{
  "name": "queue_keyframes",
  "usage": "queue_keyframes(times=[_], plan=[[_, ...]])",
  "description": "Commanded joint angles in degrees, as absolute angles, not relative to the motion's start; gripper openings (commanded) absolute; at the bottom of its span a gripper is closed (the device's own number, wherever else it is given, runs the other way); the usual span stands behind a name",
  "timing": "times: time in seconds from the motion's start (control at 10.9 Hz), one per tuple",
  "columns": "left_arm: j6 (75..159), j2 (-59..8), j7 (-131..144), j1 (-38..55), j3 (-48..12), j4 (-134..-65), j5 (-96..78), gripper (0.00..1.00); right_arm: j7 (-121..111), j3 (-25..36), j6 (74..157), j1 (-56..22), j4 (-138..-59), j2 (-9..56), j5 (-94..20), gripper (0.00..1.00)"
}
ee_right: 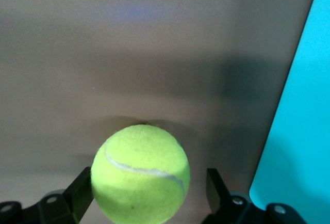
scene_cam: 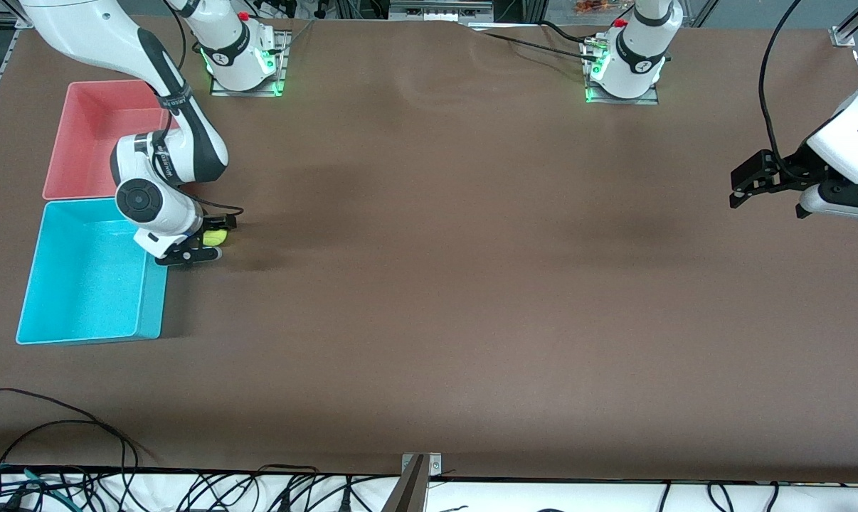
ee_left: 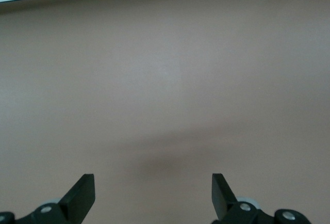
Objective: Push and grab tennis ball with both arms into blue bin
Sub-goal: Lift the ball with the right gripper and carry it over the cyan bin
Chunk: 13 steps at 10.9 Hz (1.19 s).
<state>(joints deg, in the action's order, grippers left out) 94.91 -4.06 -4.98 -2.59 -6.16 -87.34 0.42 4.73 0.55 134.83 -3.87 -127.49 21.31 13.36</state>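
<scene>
From the front, the right hand sits low on the brown surface, just beside the blue bin at the right arm's end, with the tennis ball between its fingers. That view does not show whether the fingers press the ball. The right wrist view fills this in: the tennis ball lies between the spread fingers, one touching it, the other standing clear with a gap, so the hand is released around the ball, not clamped. The bin's wall shows close alongside. A pink bin stands farther from the front camera than the blue one. The left hand waits in the air over the left arm's end; its wrist view shows its fingers parted above bare surface.
</scene>
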Motion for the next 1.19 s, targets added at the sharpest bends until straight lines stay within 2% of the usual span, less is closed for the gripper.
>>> queue_keyframes(times=[0.0,0.09,0.18,0.37,0.55,0.64,0.92,1.1], plan=[[93.2,-5.1,-5.3,-3.1,-6.4,-85.0,0.4,1.00,6.3,0.4,136.0,-3.9,-126.7,22.6,14.8,0.90],[93.2,-5.1,-4.1,-3.2,-6.5,-85.3,0.2,1.00,6.3,0.4,136.2,-4.0,-126.7,22.7,14.8,0.84],[93.0,-4.9,-2.8,-3.0,-6.9,-85.3,0.2,1.00,6.3,0.4,136.1,-4.0,-126.7,22.7,14.7,0.60],[93.0,-4.7,-2.9,-3.1,-6.9,-85.4,0.1,1.00,7.5,0.3,136.1,-4.0,-126.0,22.8,14.0,0.31],[93.1,-4.7,-2.7,-3.0,-7.0,-85.3,0.0,1.00,7.6,0.4,135.2,-3.9,-123.3,22.7,14.1,0.28],[93.1,-4.2,-2.1,-3.1,-6.9,-85.2,-1.0,1.00,7.6,0.3,132.0,-3.9,-120.8,22.3,14.0,0.28],[93.0,-4.1,2.0,-3.1,-6.7,-85.1,-1.3,1.00,7.3,0.2,116.1,-4.0,-107.5,22.5,14.1,0.28],[93.0,-4.1,2.0,-3.2,-6.4,-85.3,-0.7,1.00,6.0,0.1,109.1,-3.9,-103.0,22.2,14.2,0.28]])
